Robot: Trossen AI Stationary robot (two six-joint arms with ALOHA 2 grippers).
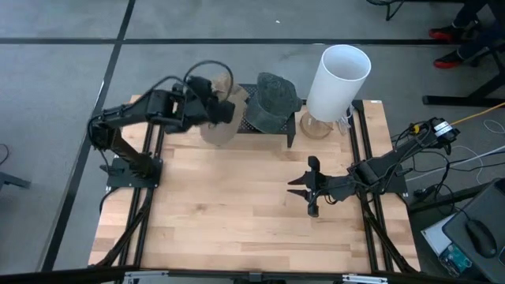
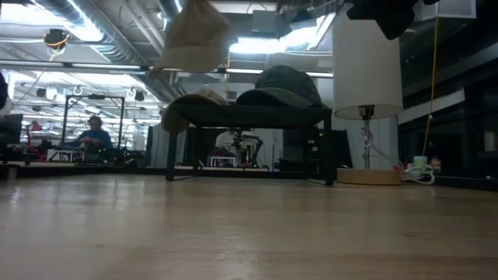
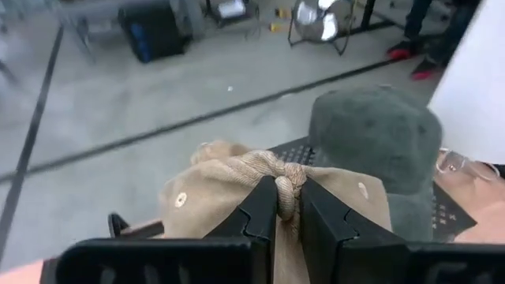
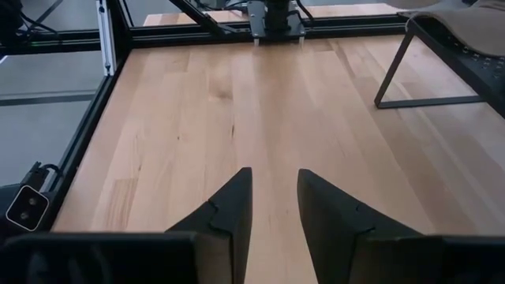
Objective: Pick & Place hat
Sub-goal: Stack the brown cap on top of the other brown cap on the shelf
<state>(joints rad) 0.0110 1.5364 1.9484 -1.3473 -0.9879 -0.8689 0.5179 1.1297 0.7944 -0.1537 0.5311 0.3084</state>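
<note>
Wooden table [image 1: 237, 205] bearing rack [image 1: 272, 126], lamp [image 1: 335, 83]

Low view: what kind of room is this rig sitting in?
Probably an industrial lab or workshop: exposed ceiling ducts, seated people at benches behind, and the wooden table on a taped concrete floor.

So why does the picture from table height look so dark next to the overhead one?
Low view: it looks into bright ceiling lights, so the rack, dark hat and lamp sit backlit, and the near tabletop is soft. High view: even light, faint shadows.

left gripper [image 3: 288, 207] raised, clamped (on fabric), right gripper [image 4: 272, 197] parted
</note>
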